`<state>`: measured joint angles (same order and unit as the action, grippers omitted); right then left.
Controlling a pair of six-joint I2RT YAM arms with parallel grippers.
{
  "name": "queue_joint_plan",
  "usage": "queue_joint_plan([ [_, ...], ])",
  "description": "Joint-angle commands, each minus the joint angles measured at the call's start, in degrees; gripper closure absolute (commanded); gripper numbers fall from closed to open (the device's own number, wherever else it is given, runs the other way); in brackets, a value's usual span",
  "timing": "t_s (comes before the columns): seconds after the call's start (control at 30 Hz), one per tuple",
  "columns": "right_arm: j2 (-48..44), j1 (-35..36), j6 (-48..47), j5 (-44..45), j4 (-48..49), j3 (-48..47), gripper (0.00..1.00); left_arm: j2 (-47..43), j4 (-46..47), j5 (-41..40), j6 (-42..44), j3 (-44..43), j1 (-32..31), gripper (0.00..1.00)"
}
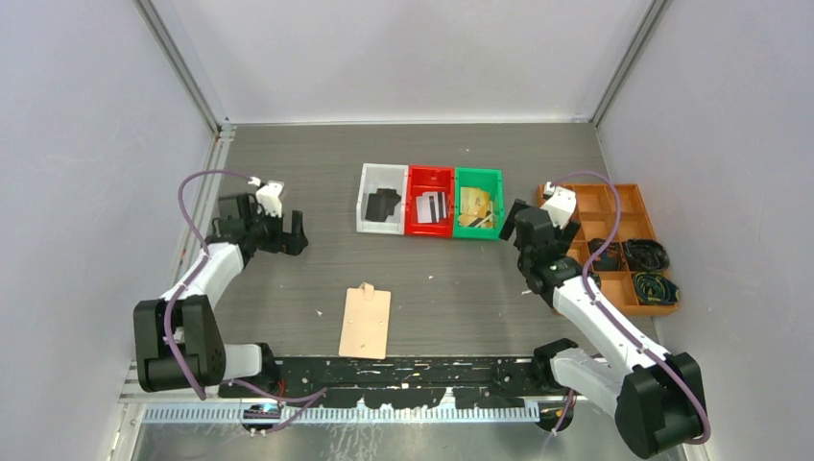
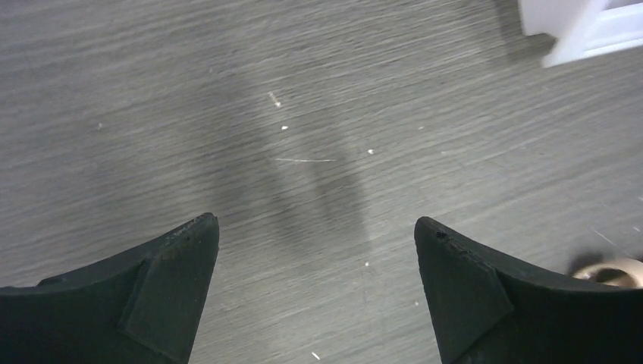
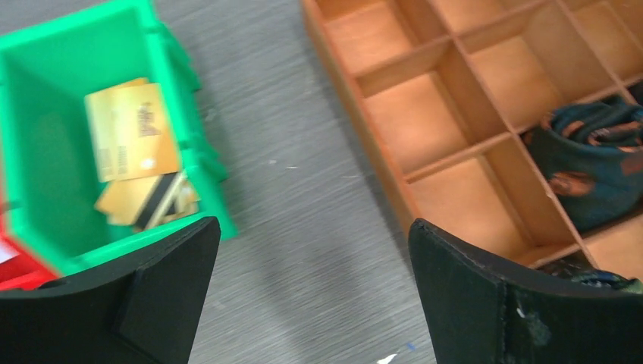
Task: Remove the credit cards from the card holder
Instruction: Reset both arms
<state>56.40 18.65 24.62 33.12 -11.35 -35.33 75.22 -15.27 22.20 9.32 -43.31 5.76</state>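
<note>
The beige card holder [image 1: 365, 322] lies closed and flat on the table near the front, between the two arms, its tab pointing away. Credit cards lie in three bins at the back: black ones [image 1: 382, 205] in the white bin, white-grey striped ones [image 1: 432, 206] in the red bin, gold ones [image 1: 475, 204] [image 3: 133, 129] in the green bin. My left gripper [image 1: 293, 235] [image 2: 316, 221] hangs open and empty over bare table, left of the bins. The right gripper [image 1: 514, 223] [image 3: 315, 224] is open and empty between the green bin and the orange tray.
The white bin [image 1: 368, 197], red bin [image 1: 413, 178] and green bin [image 1: 497, 182] [image 3: 45, 76] stand side by side at the back centre. An orange compartment tray [image 1: 614, 202] [image 3: 425, 98] at the right holds rolled-up fabric [image 1: 653, 286].
</note>
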Motion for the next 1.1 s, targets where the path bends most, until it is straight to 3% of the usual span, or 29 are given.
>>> queue_joint_plan([
  [0.0, -0.5, -0.1, -1.2, 13.7, 17.1, 6.0, 0.01, -2.2, 23.4, -4.4, -3.6, 6.8, 1.0, 0.00],
  [0.2, 2.7, -1.1, -1.7, 17.1, 25.2, 8.0, 0.01, 1.0, 35.7, -4.4, -6.9, 12.1, 2.3, 0.00],
  [0.37, 8.5, -3.5, -4.5, 21.5, 32.1, 9.5, 0.01, 5.1, 51.4, -5.4, -12.4, 17.8, 2.9, 0.00],
  [0.47, 11.8, -5.1, -9.7, 22.1, 43.2, 12.8, 0.01, 6.3, 55.5, -7.1, -15.2, 18.6, 3.2, 0.00],
  [0.57, 16.5, -6.1, -14.2, 22.2, 55.6, 16.9, 0.01, 10.8, 69.2, -5.2, -16.2, 22.5, 3.2, 0.00],
  [0.67, 21.0, -7.7, -16.1, 19.7, 64.5, 19.6, 0.01, 9.6, 68.3, -6.2, -15.2, 23.5, 2.3, 0.00],
  [0.87, 28.4, -11.4, -15.1, 9.9, 70.6, 18.7, 0.06, 15.7, 82.9, -12.0, -14.7, 27.7, -0.1, 0.00],
  [0.93, 29.2, -11.4, -16.7, 2.7, 69.6, 18.0, 0.08, 13.8, 77.2, -13.8, -15.1, 26.7, -0.3, 0.00],
  [0.97, 30.1, -11.7, -17.4, 0.3, 70.0, 18.1, 0.02, 13.0, 74.0, -15.3, -15.1, 25.7, -0.8, 0.00],
  [1.03, 34.3, -13.3, -18.0, -3.0, 75.3, 18.3, 0.01, 14.0, 74.3, -17.1, -14.7, 24.7, -1.8, 0.00],
  [1.07, 33.6, -13.6, -17.5, -3.7, 69.3, 16.6, 0.01, 14.3, 73.5, -18.0, -14.3, 24.1, -2.4, 0.00],
])
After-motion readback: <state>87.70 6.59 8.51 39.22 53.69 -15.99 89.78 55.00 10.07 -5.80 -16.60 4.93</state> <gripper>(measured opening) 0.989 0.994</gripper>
